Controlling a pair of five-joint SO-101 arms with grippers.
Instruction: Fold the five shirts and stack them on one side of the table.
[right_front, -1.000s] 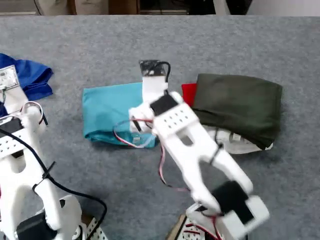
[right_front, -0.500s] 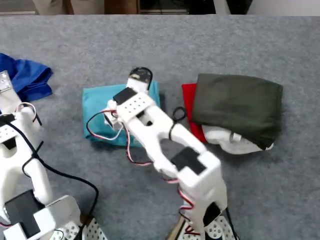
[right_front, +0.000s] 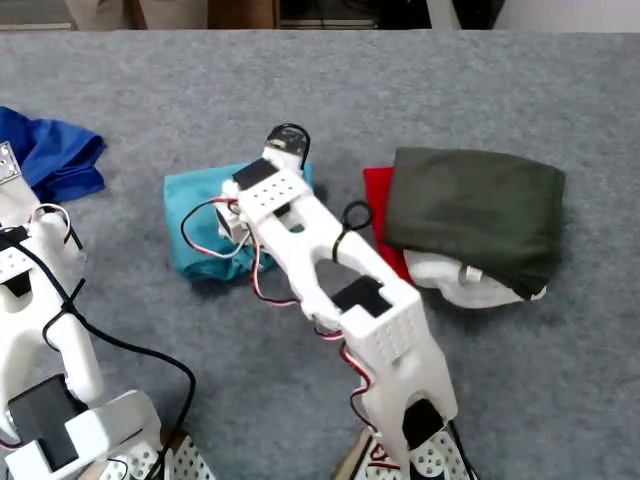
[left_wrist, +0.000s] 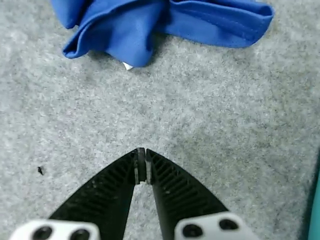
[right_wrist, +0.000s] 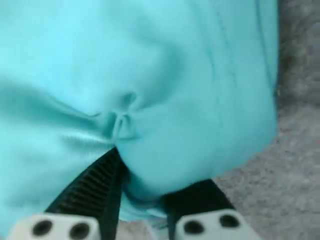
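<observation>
Pinching bunched turquoise fabric shirt (right_wrist: 150, 75) with right gripper (right_wrist: 140, 175), holding left gripper (left_wrist: 141, 165) fully closed, empty, over grey felt table (left_wrist: 225, 125) near crumpled royal-blue fabric shirt (left_wrist: 130, 25).

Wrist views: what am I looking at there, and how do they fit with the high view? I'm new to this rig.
Two white arms sit at a grey table. The high view looks down over both. Each wrist view rides on one arm and looks along its black two-fingered tool. The left tool is shut on nothing, above bare table near a crumpled blue shirt. The right tool pinches the teal shirt. Beside that lies a pile: a green shirt on top of a red shirt and a white shirt.
</observation>
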